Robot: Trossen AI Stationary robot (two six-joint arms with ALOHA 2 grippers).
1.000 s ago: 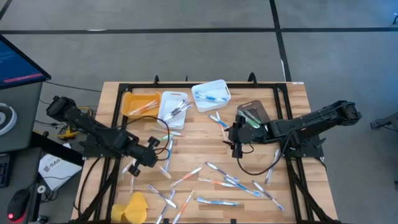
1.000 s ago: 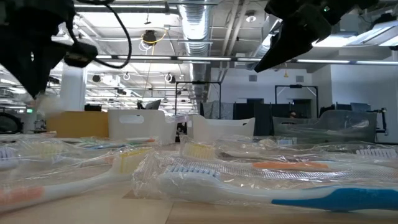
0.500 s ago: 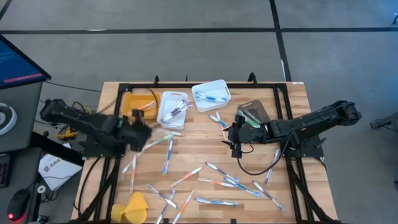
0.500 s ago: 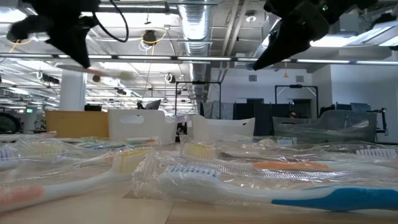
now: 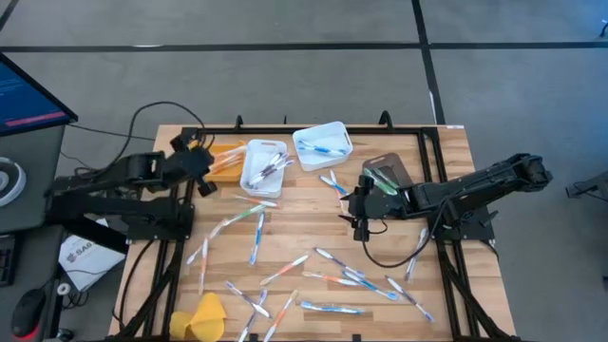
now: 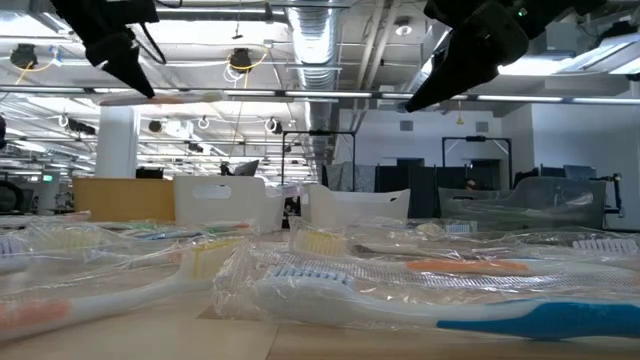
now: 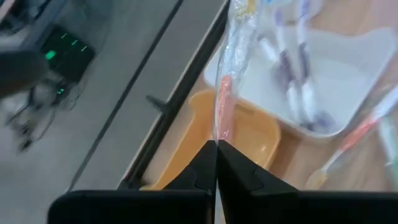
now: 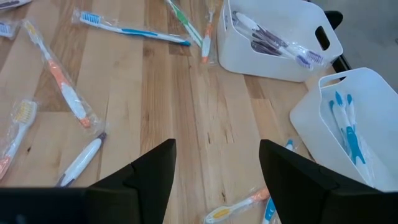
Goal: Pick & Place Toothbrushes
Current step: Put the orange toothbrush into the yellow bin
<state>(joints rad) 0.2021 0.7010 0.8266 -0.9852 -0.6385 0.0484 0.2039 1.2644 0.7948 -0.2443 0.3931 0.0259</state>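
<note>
Just under our left jaws [image 7: 216,163], shut tight on an orange brush [image 7: 224,112], sits the orange bin [image 7: 249,140]. That brush points straight ahead over it. Our right jaws [image 8: 216,168] wait wide.

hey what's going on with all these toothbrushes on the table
The robot is sorting wrapped toothbrushes from the table into bins. The left pincer is shut on an orange-handled toothbrush and holds it over the orange bin. The right pincer hangs open above the middle of the table, holding nothing. The two white bins already hold some brushes, and many more lie loose on the wood.
</note>
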